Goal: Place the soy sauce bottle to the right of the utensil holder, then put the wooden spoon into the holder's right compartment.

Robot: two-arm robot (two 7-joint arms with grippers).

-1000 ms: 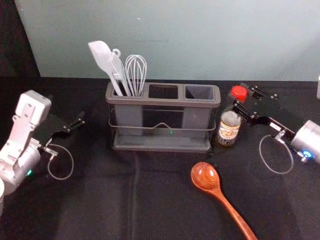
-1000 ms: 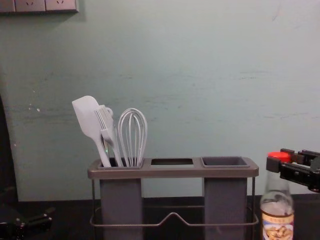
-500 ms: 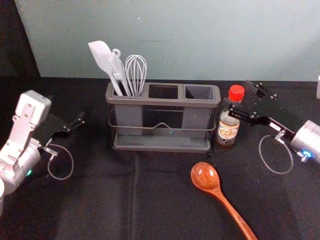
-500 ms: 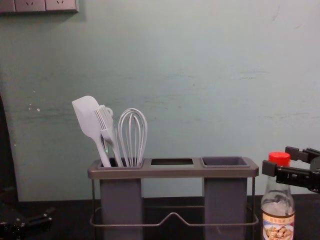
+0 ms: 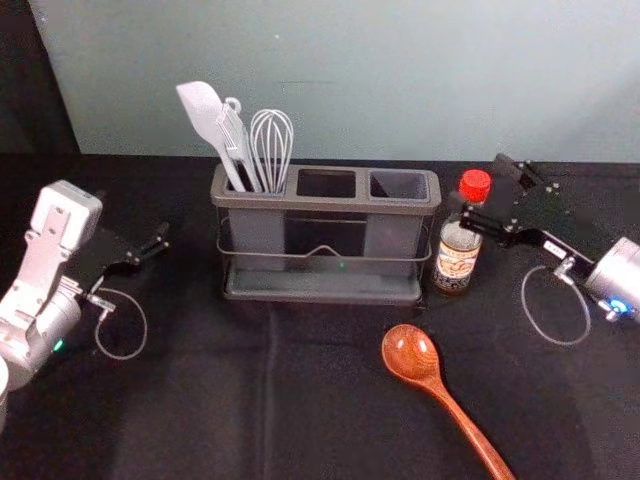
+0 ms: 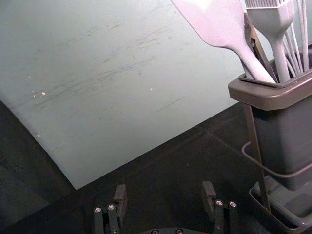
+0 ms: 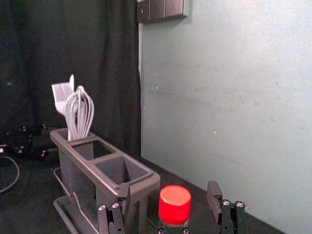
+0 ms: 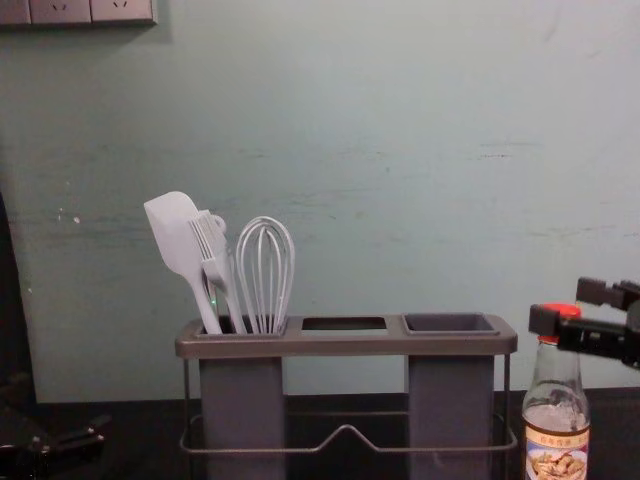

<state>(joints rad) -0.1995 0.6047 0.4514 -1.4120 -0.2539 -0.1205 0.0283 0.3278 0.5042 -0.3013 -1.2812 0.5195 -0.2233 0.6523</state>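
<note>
Just right of the utensil holder (image 5: 325, 292), the soy sauce bottle (image 5: 457, 256) stands upright. My right gripper (image 5: 486, 192) is open around its neck and cap level; in the right wrist view the red cap (image 7: 175, 204) sits between the spread fingers of the right gripper (image 7: 169, 200), with gaps on both sides. The wooden spoon (image 5: 411, 353) lies on the table in front of the holder, bowl toward it. My left gripper (image 5: 150, 245) is parked open at the left; the left wrist view shows the left gripper (image 6: 165, 197) holding nothing.
A white spatula (image 5: 205, 115), a brush and a whisk (image 5: 271, 140) stand in the holder's left compartment. Its right compartment (image 5: 399, 185) has an open top. A wall (image 5: 400, 80) rises behind the black table.
The right gripper's fingers have spread apart, releasing the bottle, and the gripper has risen slightly. The bottle has straightened and stands still. The left arm has not moved.
</note>
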